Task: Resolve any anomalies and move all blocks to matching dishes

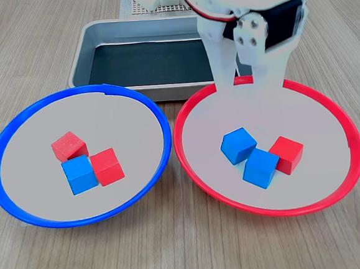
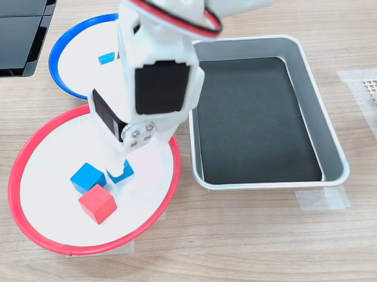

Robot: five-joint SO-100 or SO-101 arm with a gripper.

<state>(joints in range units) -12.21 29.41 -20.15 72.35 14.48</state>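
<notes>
**Still sorting: gripper poised over the red-rimmed dish**

Evidently lined up for a misplaced blue block (image 1: 238, 145): gripper (image 1: 245, 79) hanging empty above red-rimmed dish (image 1: 188, 159), fingers slightly parted. Below it, two blue blocks and a red block (image 1: 287, 154). Farther off, blue-rimmed dish (image 1: 17, 122) holding two red, one blue.

Looks like a lab or robotics test bench set up on an office-style desk (image 1: 52, 256) with pale wood-grain laminate. A white 3D-printed-looking arm (image 2: 155, 74) with exposed red and black wiring stands over it. Clear tape (image 2: 320, 199) holds the grey metal tray (image 2: 334, 154) near the desk's right edge in the second exterior view. A dark flat device (image 2: 14, 35) sits at that same picture's top left corner. A white perforated mat (image 1: 142, 6) lies at the far edge.
</notes>
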